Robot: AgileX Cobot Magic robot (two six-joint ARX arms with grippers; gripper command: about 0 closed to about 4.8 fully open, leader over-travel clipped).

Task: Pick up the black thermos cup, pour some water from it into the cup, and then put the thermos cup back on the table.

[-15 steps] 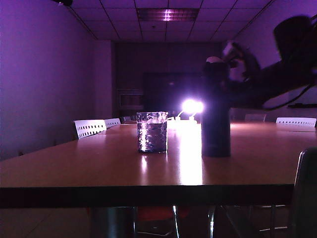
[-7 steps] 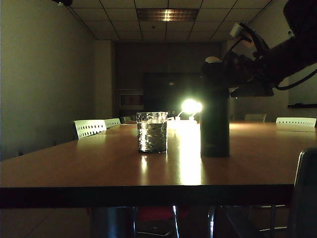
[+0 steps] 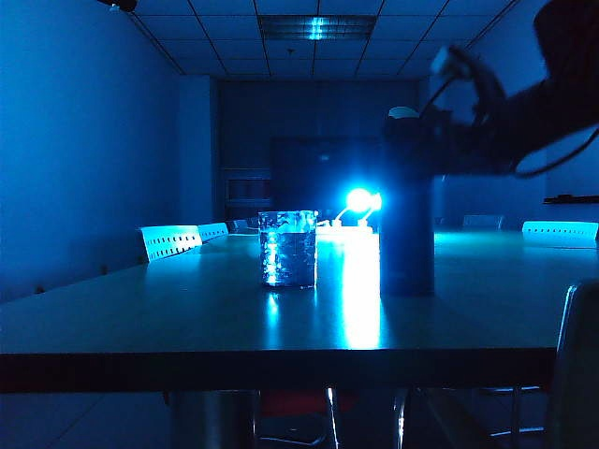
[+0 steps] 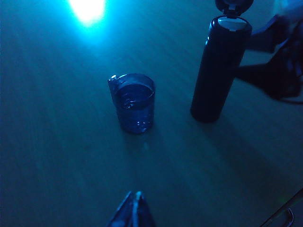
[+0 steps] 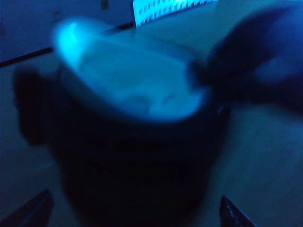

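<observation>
The black thermos cup (image 3: 407, 215) stands upright on the table (image 3: 187, 318), right of centre, with its lid (image 4: 233, 5) flipped open. The cup (image 3: 287, 248), a short dimpled glass, stands a hand's width to its left. My right gripper (image 3: 426, 140) reaches in from the right at the level of the flask's top. In the right wrist view the black thermos cup (image 5: 132, 118) fills the space between the open fingertips (image 5: 232, 215), with a gap on each side. My left gripper (image 4: 135, 198) is shut and empty, hovering short of the cup (image 4: 136, 101) and the thermos (image 4: 218, 71).
A bright lamp (image 3: 360, 201) glares behind the two objects and reflects off the tabletop. White chair backs (image 3: 170, 241) line the far left side, another (image 3: 560, 229) is at the far right. A dark chair back (image 3: 576, 365) rises at the near right corner.
My right gripper has moved only slightly, still at the flask's top. The room light turned from purple to blue. Flask, glass and left gripper have not moved.
</observation>
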